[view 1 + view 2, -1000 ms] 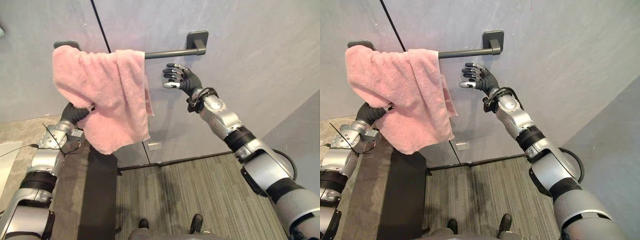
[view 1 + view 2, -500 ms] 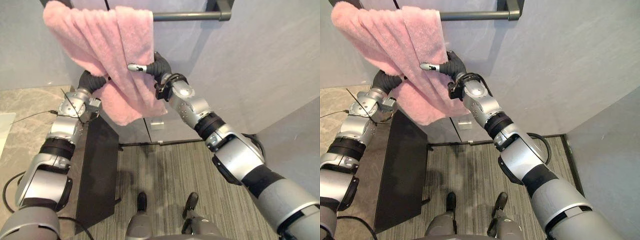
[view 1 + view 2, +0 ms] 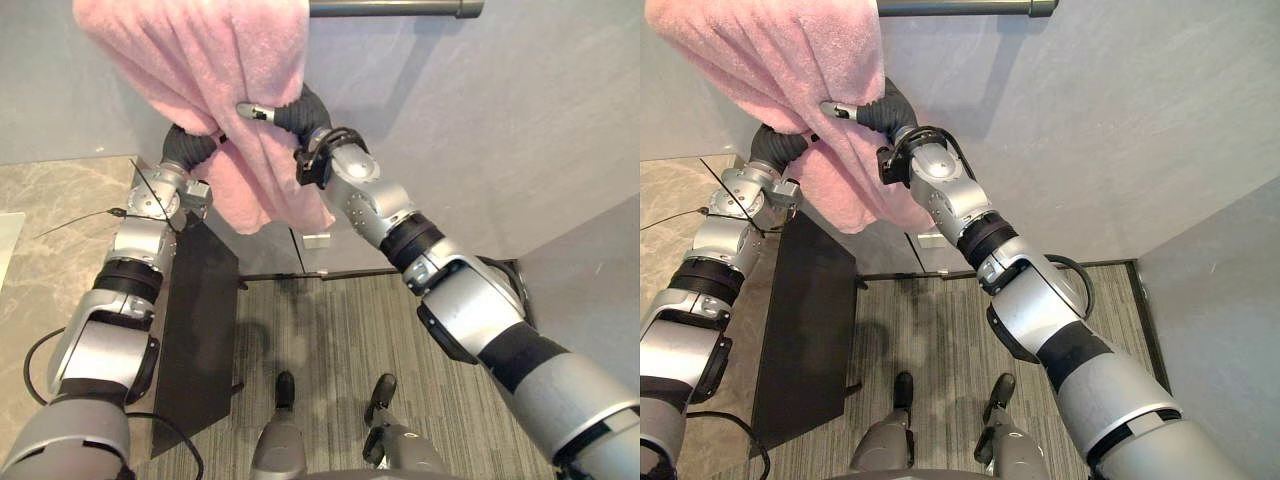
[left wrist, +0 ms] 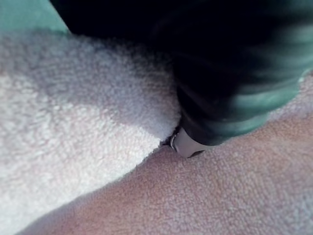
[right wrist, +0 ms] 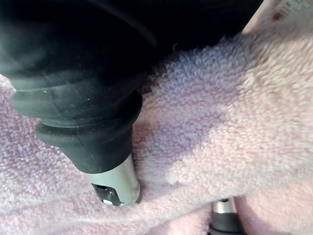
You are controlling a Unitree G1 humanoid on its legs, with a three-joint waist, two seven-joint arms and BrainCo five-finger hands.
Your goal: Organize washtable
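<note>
A pink towel [image 3: 200, 50] hangs folded over a dark towel bar [image 3: 390, 9] on the grey wall. My left hand [image 3: 188, 146] reaches up under the towel's left side, with its fingers buried in the cloth [image 4: 73, 122] and curled on it. From the right, my right hand [image 3: 285, 112] has come to the towel's hanging edge. Its thumb [image 5: 115, 183] lies on the front of the cloth [image 5: 244, 122]. A fingertip [image 5: 222, 215] peeks from behind a fold, so the towel is pinched between them.
A black cabinet side [image 3: 195, 340] stands below the towel, with a marble countertop [image 3: 50, 230] to its left. Striped grey carpet [image 3: 340, 330] covers the floor. A small white plate [image 3: 317, 240] sits low on the wall.
My right hand has moved left from beside the bar onto the towel and its fingers have curled onto the cloth. The left hand has kept its hold. The camera has shifted.
</note>
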